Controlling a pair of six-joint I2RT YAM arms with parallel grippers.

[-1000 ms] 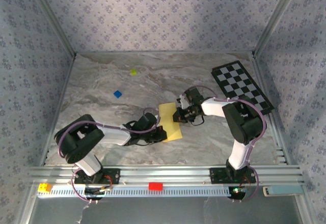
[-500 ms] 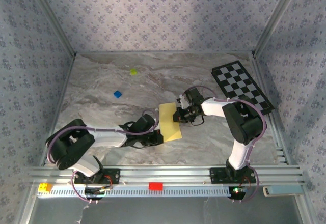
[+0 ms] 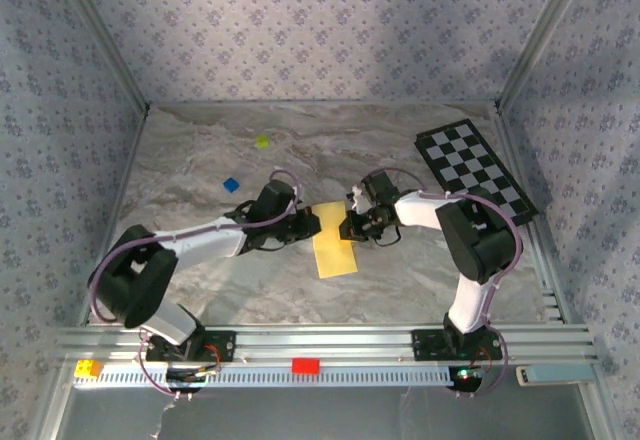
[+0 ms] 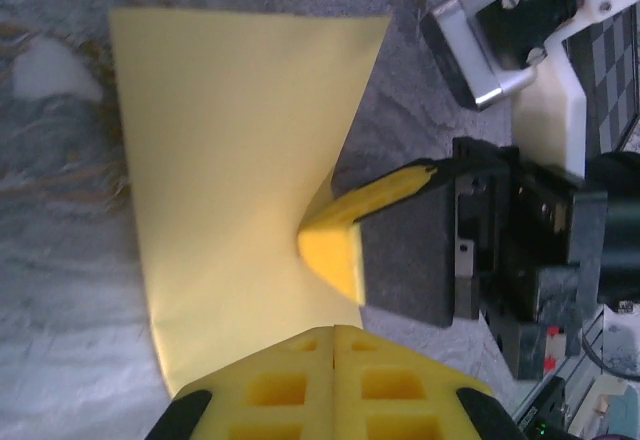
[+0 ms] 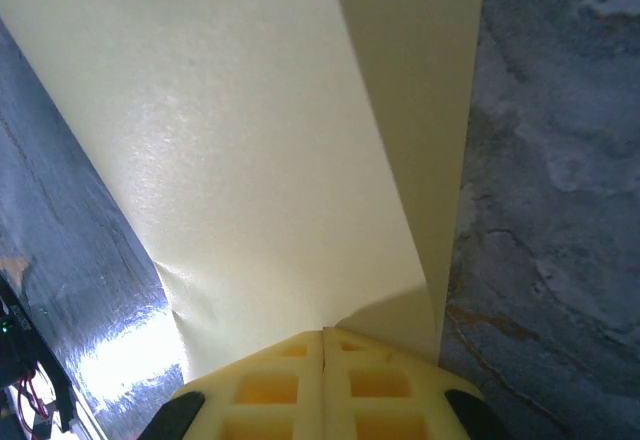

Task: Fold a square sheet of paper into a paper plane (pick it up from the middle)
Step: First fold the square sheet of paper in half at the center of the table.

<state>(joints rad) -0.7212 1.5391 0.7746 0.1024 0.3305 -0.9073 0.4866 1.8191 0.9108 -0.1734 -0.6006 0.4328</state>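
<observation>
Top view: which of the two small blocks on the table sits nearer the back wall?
The yellow-green block; the blue block lies nearer the front edge and further left.

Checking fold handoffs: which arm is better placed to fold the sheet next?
Likely right: the right claw is shut on a raised edge of the square sheet of paper; the left claw is at its opposite side.

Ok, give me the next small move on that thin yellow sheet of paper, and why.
Probably hold the right gripper pinched on the thin yellow sheet of paper and press the shut left gripper along the fold. The sheet lies doubled into a strip, but it puckers toward the pinch and one layer stands lifted, so the crease looks unset.
</observation>
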